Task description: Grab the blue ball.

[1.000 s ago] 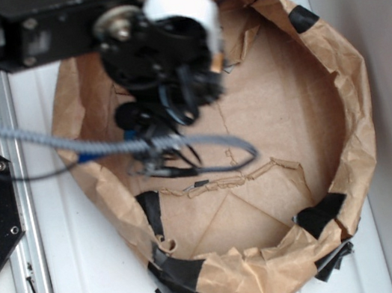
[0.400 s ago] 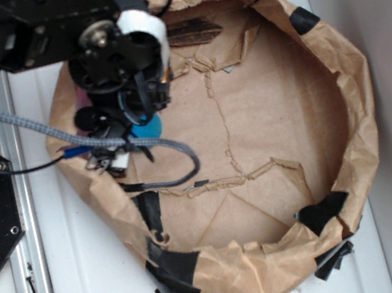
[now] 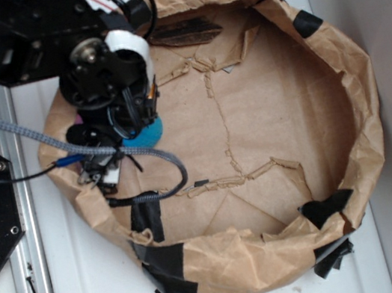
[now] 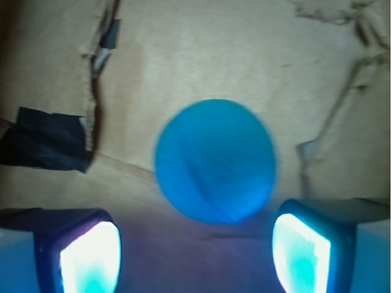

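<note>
1. The blue ball point(image 4: 214, 162) is round, so there's no long axis or facing to call; a faint curved seam runs across it.
2. Smooth-looking teal-blue, a bit blurry.
3. It sits on the brown paper ring point(image 3: 332, 54) floor near the ring's left wall, toward the table's point(image 3: 77, 289) left edge.
4. The tool point(image 4: 195, 256) is spread wide, the ball just ahead between the fingers point(image 4: 91, 256), not pinched.

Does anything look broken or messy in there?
Yes. The brown paper ring is crumpled and patched with black tape, and its paper floor is torn along ragged seams. The blue ball looks fine.
</note>
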